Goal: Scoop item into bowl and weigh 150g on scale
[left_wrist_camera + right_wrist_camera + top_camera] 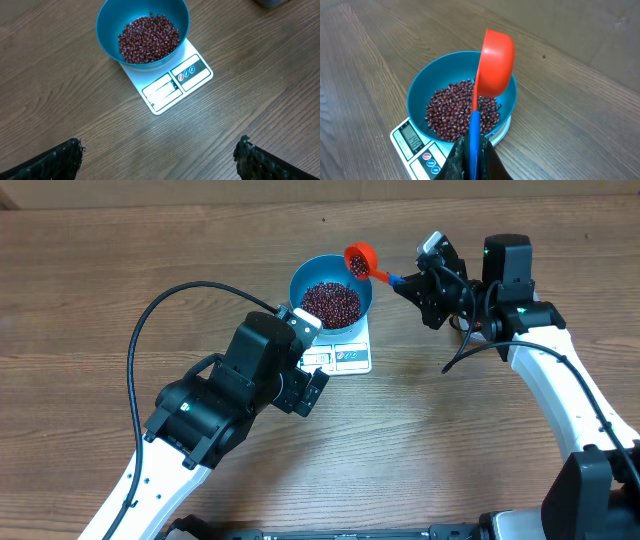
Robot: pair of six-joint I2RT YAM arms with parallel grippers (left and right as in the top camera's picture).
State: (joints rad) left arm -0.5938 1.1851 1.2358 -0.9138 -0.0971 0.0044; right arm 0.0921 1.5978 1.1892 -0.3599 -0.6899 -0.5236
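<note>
The blue bowl (303, 277) stands on the white scale (350, 358) and holds a heap of dark red beans (331, 302). My right gripper (475, 146) is shut on the blue handle of an orange-red scoop (496, 62). The scoop hangs tilted over the bowl's right rim (512, 95), and a few beans show in its cup (359, 258). The scale's display (411, 137) reads 148. My left gripper (160, 144) is open over bare table just in front of the scale (172, 87), with nothing between its fingers.
The left arm's black cable (150, 315) loops over the table left of the bowl. The right arm (560, 390) runs along the right side. A dark object (270, 2) shows at the top right edge of the left wrist view.
</note>
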